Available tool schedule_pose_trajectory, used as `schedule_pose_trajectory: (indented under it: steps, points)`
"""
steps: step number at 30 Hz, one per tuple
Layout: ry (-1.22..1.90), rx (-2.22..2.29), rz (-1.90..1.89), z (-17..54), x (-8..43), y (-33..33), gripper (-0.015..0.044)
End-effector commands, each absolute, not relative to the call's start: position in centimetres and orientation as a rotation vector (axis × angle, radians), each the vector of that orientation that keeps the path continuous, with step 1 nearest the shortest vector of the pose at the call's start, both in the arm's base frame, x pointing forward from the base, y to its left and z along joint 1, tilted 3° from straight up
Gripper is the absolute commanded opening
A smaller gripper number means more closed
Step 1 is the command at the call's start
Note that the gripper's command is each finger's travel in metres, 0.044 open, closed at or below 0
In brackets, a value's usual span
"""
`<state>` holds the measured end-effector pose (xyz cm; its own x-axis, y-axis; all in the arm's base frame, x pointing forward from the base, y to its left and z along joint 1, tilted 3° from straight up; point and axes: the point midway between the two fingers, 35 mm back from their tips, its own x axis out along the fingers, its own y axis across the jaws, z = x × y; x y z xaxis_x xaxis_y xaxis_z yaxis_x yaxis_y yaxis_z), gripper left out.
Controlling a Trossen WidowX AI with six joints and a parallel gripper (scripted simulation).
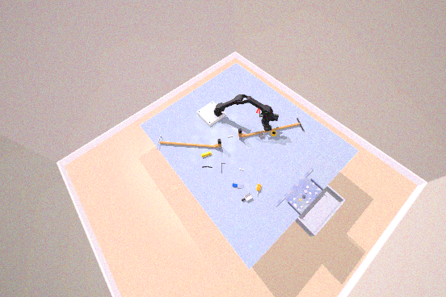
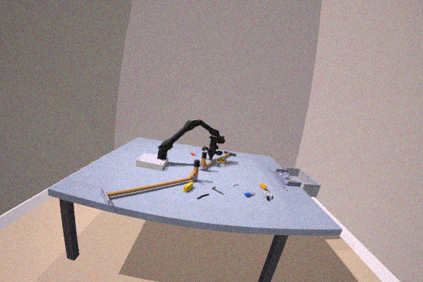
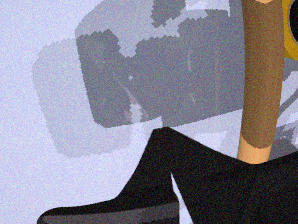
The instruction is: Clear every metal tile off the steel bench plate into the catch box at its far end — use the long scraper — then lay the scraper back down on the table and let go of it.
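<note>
Right of centre from above: gripper (image 1: pixel 267 129) (image 2: pixel 211 159) closed on nothing | likely pre-grasp | next: open beside wooden handle (image 1: pixel 258 133) (image 2: pixel 216 162) (image 3: pixel 262 75)

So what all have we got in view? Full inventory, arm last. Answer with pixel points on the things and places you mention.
wooden-handled tools (image 1: pixel 190 144) (image 2: pixel 153 186): two, tan shafts, one under the pincer, one toward the table edge
yellow block (image 1: pixel 206 154) (image 2: pixel 188 187): one, between tool and small items
yellow ring (image 1: pixel 271 133): one, black centre, beside the shaft under the pincer
blue-ended item (image 1: pixel 235 185) (image 2: pixel 248 195): one, mid-table
orange-handled item (image 1: pixel 258 186) (image 2: pixel 263 186): one, near the blue-ended one
catch box (image 1: pixel 314 232) (image 2: pixel 312 190): one, grey, table's end
tiles: several, mostly pale, on the bench plate
small dark and pale bits: several, scattered
arm (image 1: pixel 241 98) (image 2: pixel 197 122): one, black
pincer (image 1: pixel 267 128) (image 2: pixel 211 157): one, black, shut
</note>
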<state>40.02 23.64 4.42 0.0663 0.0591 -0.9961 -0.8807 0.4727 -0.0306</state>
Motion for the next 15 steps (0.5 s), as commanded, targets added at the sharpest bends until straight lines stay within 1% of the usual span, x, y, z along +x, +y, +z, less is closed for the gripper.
schedule_pose_trajectory:
  steps: [1, 15]
  points:
    - [1.301, -0.818, 0.839, 4.6, 40.6, 23.6, 0.0]
    - [1.289, -0.818, 0.836, 4.7, 41.9, 23.1, 0.0]
